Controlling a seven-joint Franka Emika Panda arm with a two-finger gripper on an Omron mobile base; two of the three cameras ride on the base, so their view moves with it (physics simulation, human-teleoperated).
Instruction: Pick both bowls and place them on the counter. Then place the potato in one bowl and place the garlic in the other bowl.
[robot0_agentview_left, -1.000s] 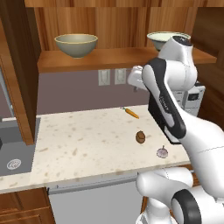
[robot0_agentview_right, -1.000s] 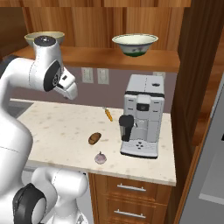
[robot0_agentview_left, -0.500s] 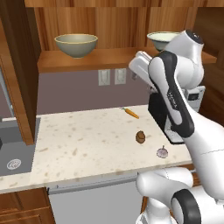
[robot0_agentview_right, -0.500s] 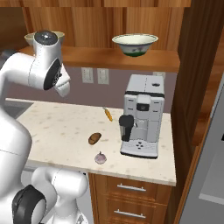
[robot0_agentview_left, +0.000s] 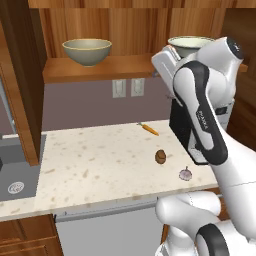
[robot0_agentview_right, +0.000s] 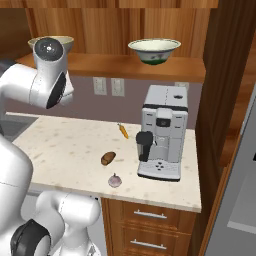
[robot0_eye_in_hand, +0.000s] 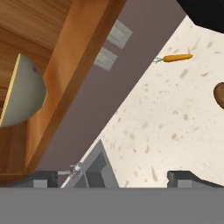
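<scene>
Up high, wide-open empty hand (robot0_eye_in_hand: 113, 177) near the glossy tan-olive bowl (robot0_agentview_left: 86, 51) on smooth wooden shelf (robot0_agentview_left: 100, 69).

tan-olive bowl (robot0_agentview_left: 87, 50) with a yellowish rim at 11 o'clock on the brown wood shelf (robot0_agentview_left: 120, 67), pale cream bowl (robot0_agentview_right: 154, 51) with a dark green foot, beige brown-flecked counter (robot0_agentview_left: 100, 165), orange carrot (robot0_agentview_left: 149, 129), brown potato (robot0_agentview_left: 160, 156), pinkish-white garlic (robot0_agentview_left: 185, 174), silver-and-black coffee machine (robot0_agentview_right: 161, 132)

A grey coffee machine (robot0_agentview_right: 162, 131) stands under the wooden shelf (robot0_agentview_right: 130, 64); left of the machine lies a carrot (robot0_agentview_right: 123, 131), and further left is a sink (robot0_agentview_left: 17, 177).
</scene>
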